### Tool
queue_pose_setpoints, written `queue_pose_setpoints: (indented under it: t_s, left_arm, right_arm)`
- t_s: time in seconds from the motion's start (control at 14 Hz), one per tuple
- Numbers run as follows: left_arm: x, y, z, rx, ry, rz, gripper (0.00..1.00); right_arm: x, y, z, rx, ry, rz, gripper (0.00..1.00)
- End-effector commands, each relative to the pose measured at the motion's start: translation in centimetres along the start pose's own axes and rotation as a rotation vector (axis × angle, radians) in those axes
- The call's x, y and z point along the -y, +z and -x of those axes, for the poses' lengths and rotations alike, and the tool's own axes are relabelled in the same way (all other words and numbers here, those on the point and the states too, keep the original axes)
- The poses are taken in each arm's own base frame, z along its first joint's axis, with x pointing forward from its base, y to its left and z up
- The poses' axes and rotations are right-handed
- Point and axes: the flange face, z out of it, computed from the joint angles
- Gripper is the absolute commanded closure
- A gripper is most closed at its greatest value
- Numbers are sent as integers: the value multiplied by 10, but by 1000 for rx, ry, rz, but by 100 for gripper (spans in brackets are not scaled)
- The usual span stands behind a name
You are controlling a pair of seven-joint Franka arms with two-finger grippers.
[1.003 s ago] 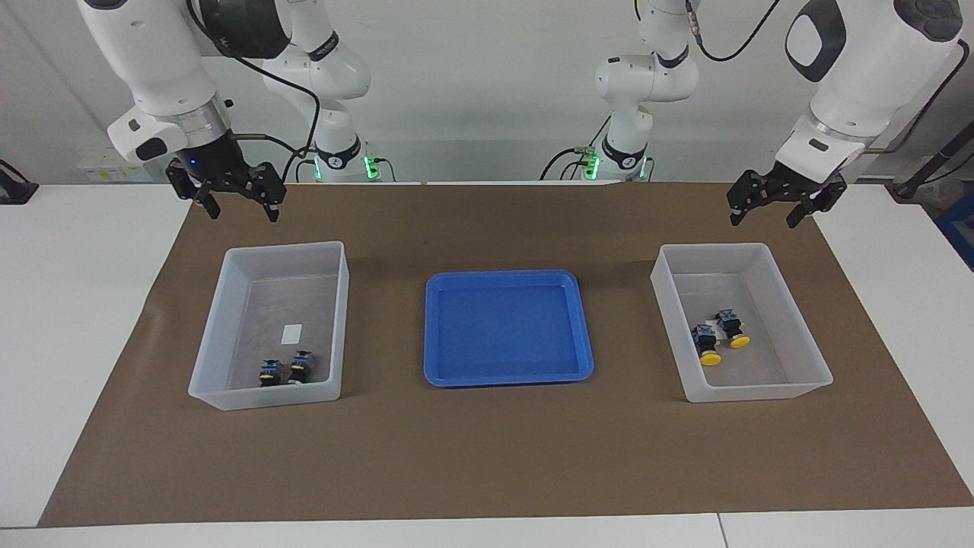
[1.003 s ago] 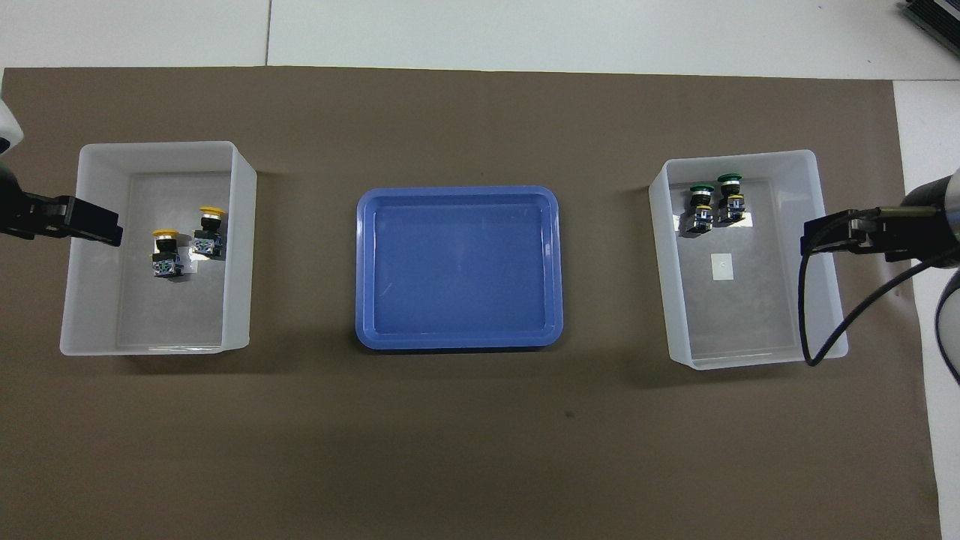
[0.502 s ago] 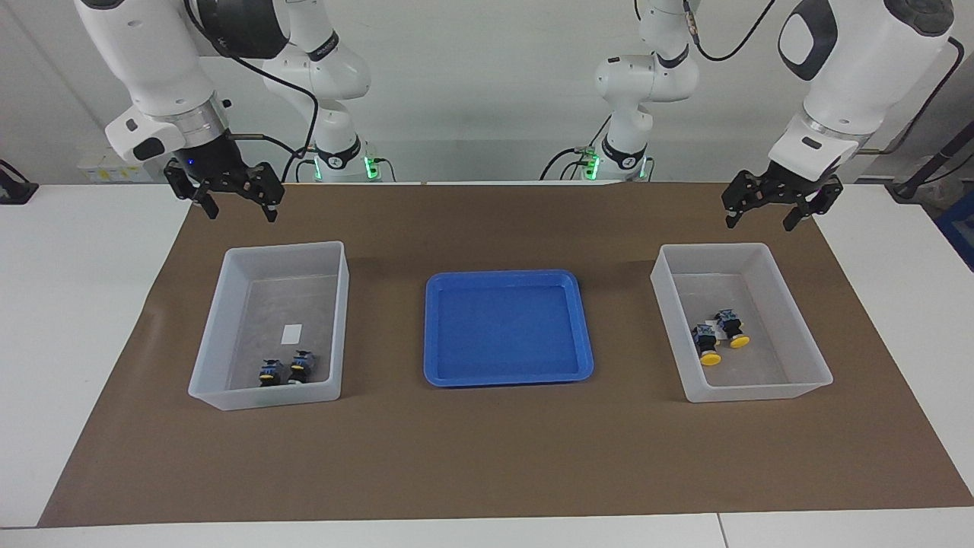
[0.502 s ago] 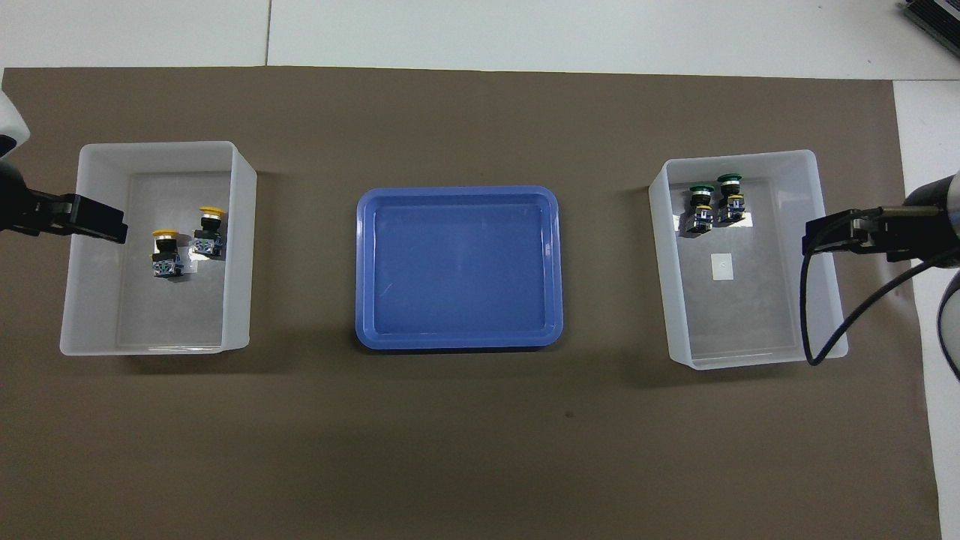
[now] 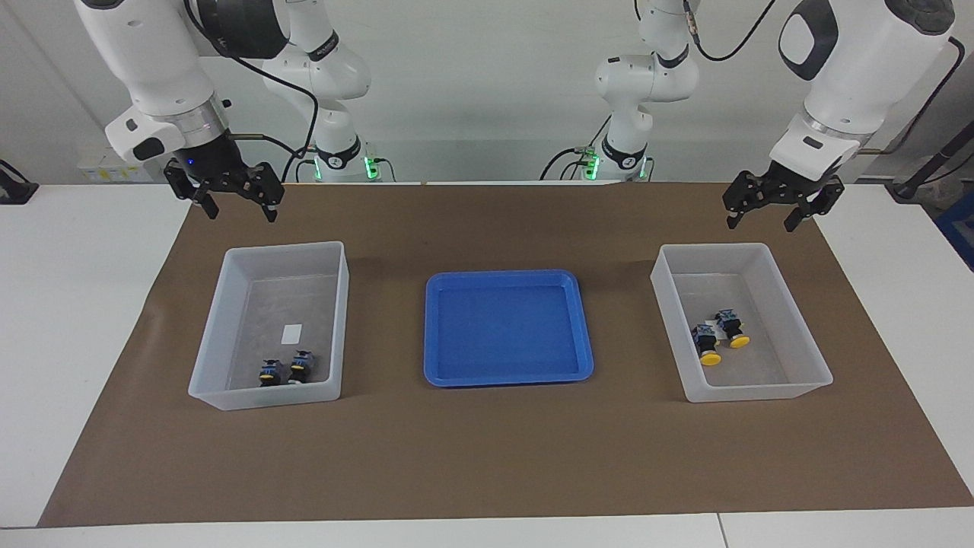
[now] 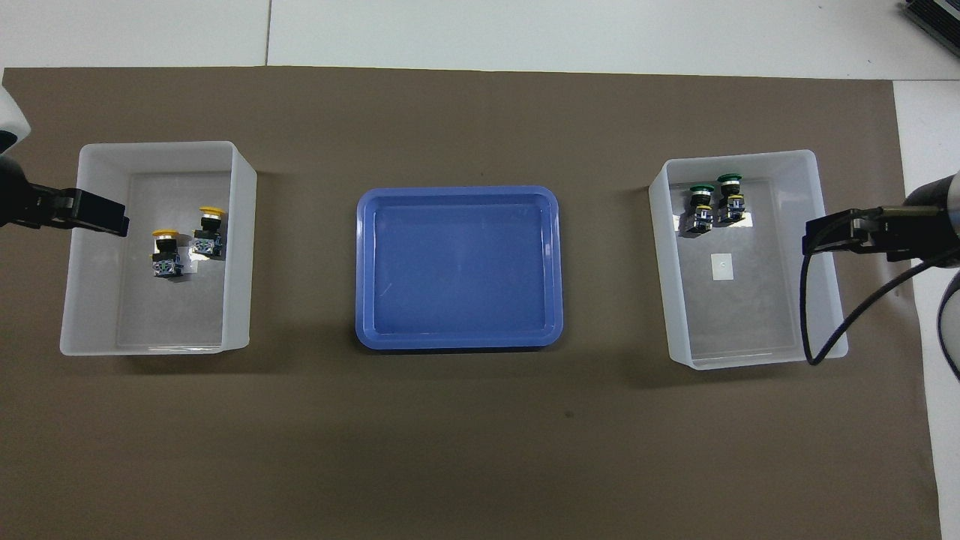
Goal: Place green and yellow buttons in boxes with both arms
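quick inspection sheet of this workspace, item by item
surface: brown mat on a white table.
job's things: two yellow buttons in the box at the left arm's end; two green buttons in the box at the right arm's end.
clutter: blue tray between the boxes, nothing in it.
grippers: left gripper and right gripper open, raised, holding nothing.
cables: black cable looping from the right arm over its box.
surroundings: white wall, green lights at the arm bases.

A shallow blue tray (image 5: 507, 377) lies mid-table on a brown mat (image 5: 487, 457).
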Motion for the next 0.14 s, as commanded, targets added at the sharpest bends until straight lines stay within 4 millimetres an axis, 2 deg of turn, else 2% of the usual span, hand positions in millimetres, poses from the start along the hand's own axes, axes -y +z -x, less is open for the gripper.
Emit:
queue_pose_setpoints:
  t_s: [0.0,0.07]
  left_arm:
    - [-1,-6,0,-21,-11,2,0]
    - [-1,-6,0,-25,-15,6,0]
  right_arm:
    - [-3,-1,5,-18,-11,-14,0]
    - [-4,-1,5,-18,-11,-14,0]
